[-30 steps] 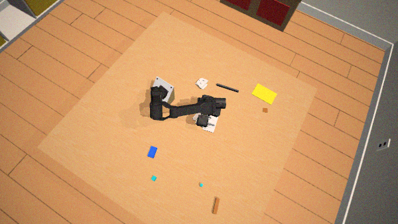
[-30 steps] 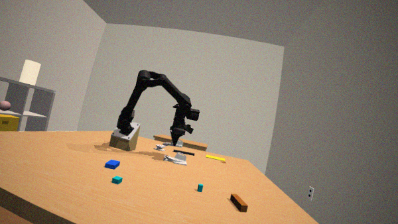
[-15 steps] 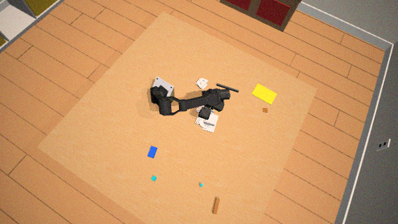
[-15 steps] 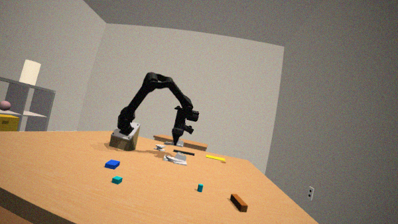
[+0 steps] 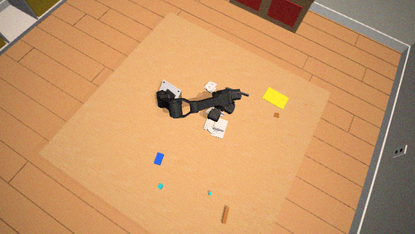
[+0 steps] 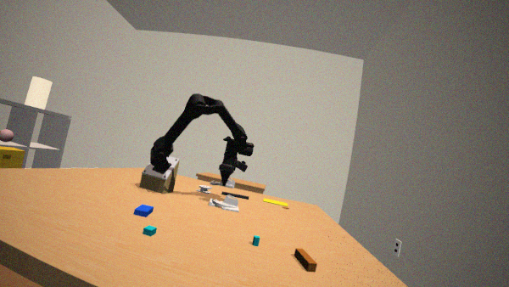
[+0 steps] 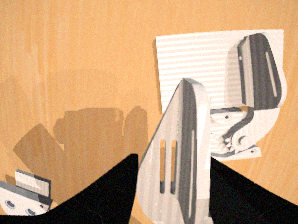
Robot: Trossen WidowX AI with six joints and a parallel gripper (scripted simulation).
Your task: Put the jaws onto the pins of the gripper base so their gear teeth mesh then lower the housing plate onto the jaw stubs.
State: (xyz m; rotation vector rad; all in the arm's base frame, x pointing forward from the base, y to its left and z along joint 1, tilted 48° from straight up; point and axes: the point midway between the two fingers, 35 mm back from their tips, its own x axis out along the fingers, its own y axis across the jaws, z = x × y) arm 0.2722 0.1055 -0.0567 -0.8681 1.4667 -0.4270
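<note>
My gripper [image 6: 225,182] [image 7: 169,161] is shut on a white slotted jaw [image 7: 200,150], whose tapered end points away from the fingers. In the top view the arm hides the fingertips. The white gripper base [image 5: 221,133] [image 6: 232,209] [image 7: 195,55] lies on the table beside the held jaw, which overlaps its edge in the wrist view. The other jaw [image 6: 231,200] [image 7: 262,75] stands on the base; whether its teeth mesh cannot be told. The white housing plate [image 5: 210,85] [image 6: 204,187] [image 7: 20,205] lies apart from the base, on the other side of the gripper.
A black bar [image 5: 245,94] [image 6: 235,195] lies beyond the base, partly under the arm in the top view. A yellow plate [image 5: 275,97] [image 6: 276,202], a blue block [image 5: 158,158] [image 6: 143,211], two teal pieces and a brown bar [image 5: 225,214] [image 6: 305,260] lie farther off.
</note>
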